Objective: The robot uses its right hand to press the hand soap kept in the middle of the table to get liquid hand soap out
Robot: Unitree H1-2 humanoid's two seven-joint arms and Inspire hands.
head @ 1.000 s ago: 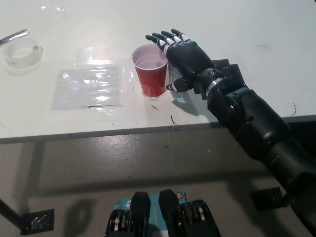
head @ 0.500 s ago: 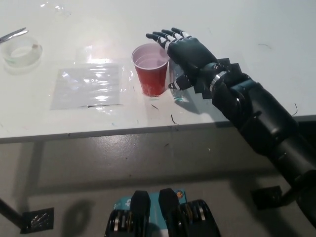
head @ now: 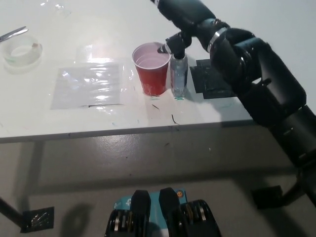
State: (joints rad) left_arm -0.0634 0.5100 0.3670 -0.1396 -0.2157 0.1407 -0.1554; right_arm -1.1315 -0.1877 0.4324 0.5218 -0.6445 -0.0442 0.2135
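Since half a second ago the black right hand point(head: 183, 15) has lifted and swung toward the far side of the table point(head: 64, 123), so the soap bottle point(head: 178, 74) it was covering now stands in plain sight. The hand sits above the bottle, with its thumb pointing down near the pump head; most of its fingers run off the top of the picture, so I cannot tell whether it is open or closed. The white left hand is not in view.

The bottle stands upright near the middle of the table's near edge, just beside a red cup point(head: 151, 68) on its left. A clear plastic sheet point(head: 89, 86) lies further left, and a roll of tape point(head: 20, 53) sits toward the far left corner.

The risk I see: the bottle is slim and light-looking, and if the press lands off-centre it could tip into the cup or skid toward the near edge.
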